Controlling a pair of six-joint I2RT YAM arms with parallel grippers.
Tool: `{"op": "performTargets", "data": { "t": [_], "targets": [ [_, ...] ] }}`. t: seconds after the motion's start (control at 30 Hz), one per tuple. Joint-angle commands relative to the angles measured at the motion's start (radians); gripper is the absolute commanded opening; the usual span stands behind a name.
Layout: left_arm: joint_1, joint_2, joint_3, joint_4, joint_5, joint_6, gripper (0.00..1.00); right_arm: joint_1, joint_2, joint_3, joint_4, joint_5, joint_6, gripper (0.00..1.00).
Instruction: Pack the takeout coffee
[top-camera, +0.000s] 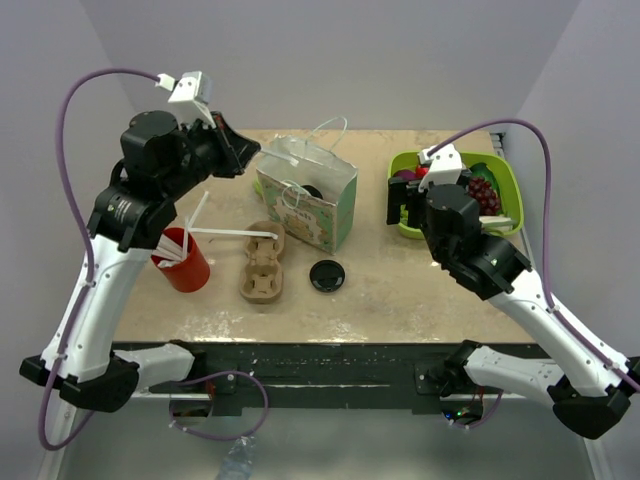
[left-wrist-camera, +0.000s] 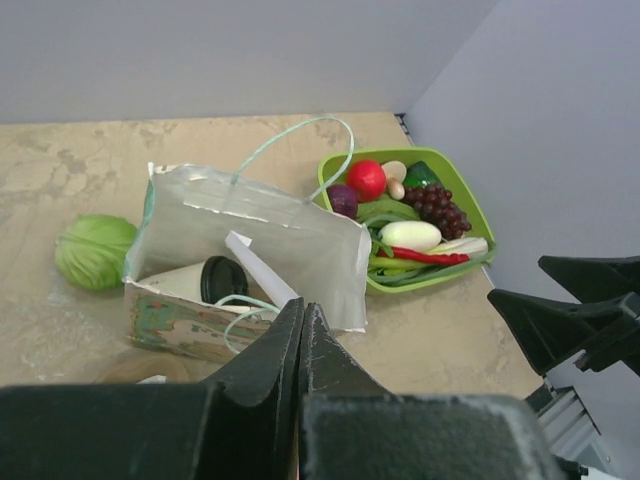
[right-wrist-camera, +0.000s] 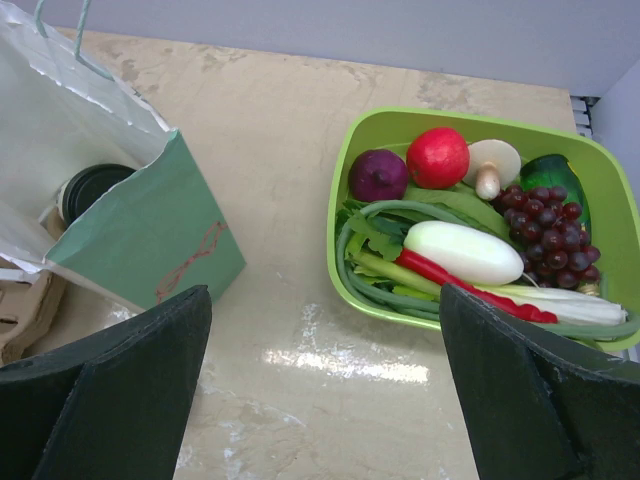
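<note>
While the takeout coffee (top-camera: 312, 190) sits down inside the paper bag (top-camera: 330, 215), both claws hang clear of it.
In the top view the lidded cup lies at about 4 o'clock from the left claw (left-wrist-camera: 302, 305), whose fingers are pressed together on a white straw. It lies at about 9 o'clock from the right claw (right-wrist-camera: 325, 300), which is spread wide and empty; the left looks slightly nearer. The cup's long axis seems tipped off vertical, its base hidden by the bag walls. The counter (top-camera: 400, 270) is mottled beige. A loose black lid (top-camera: 327, 275) and a cardboard carrier (top-camera: 264, 262) lie at the bag's 6 o'clock, and a green tray (top-camera: 508, 180) at its 3 o'clock. Packing looks essentially done.
</note>
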Motion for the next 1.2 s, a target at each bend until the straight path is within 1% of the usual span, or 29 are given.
{"op": "performTargets", "data": {
  "t": [0.0, 0.13, 0.37, 0.4, 0.47, 0.5, 0.57, 0.6, 0.67, 0.8, 0.9, 0.93, 1.0, 1.03, 1.17],
  "targets": [
    [0.001, 0.076, -0.009, 0.026, 0.102, 0.022, 0.00, 0.001, 0.011, 0.034, -0.005, 0.026, -0.008, 0.98],
    [0.001, 0.146, -0.032, 0.090, 0.201, 0.024, 0.00, 0.003, 0.020, 0.036, -0.012, 0.022, -0.007, 0.98],
    [-0.009, 0.273, -0.012, 0.112, 0.218, 0.021, 0.00, 0.003, 0.031, 0.037, -0.018, 0.025, -0.004, 0.98],
    [-0.010, 0.294, 0.000, 0.107, 0.210, 0.022, 0.09, 0.003, 0.032, 0.037, -0.019, 0.026, -0.004, 0.98],
    [-0.010, 0.313, 0.018, 0.080, 0.189, 0.027, 0.32, 0.003, 0.032, 0.039, -0.023, 0.035, -0.001, 0.98],
    [-0.010, 0.324, 0.032, 0.075, 0.187, 0.030, 0.55, 0.001, 0.032, 0.037, -0.025, 0.040, -0.002, 0.98],
    [-0.010, 0.322, 0.038, 0.070, 0.181, 0.031, 0.71, 0.003, 0.031, 0.040, -0.023, 0.052, 0.009, 0.98],
    [-0.010, 0.312, 0.040, 0.073, 0.179, 0.035, 0.83, 0.001, 0.031, 0.040, -0.026, 0.060, 0.015, 0.98],
    [-0.010, 0.289, 0.041, 0.081, 0.166, 0.036, 0.98, 0.003, 0.029, 0.042, -0.026, 0.071, 0.028, 0.98],
    [-0.010, 0.232, 0.049, 0.084, 0.123, 0.041, 0.99, 0.001, 0.031, 0.046, -0.025, 0.126, 0.058, 0.98],
    [-0.010, 0.178, 0.051, 0.069, 0.039, 0.039, 1.00, 0.003, 0.029, 0.048, -0.025, 0.149, 0.070, 0.98],
    [-0.010, 0.164, 0.051, 0.055, -0.026, 0.039, 1.00, 0.003, 0.031, 0.048, -0.020, 0.152, 0.068, 0.98],
    [-0.010, 0.123, 0.049, 0.035, -0.087, 0.035, 1.00, 0.003, 0.032, 0.048, -0.019, 0.178, 0.075, 0.98],
    [-0.010, 0.111, 0.048, 0.017, -0.160, 0.035, 1.00, 0.001, 0.035, 0.051, -0.020, 0.187, 0.076, 0.98],
    [-0.010, 0.048, 0.037, -0.017, -0.271, 0.015, 1.00, 0.001, 0.043, 0.066, -0.029, 0.258, 0.107, 0.98]
  ]
}}
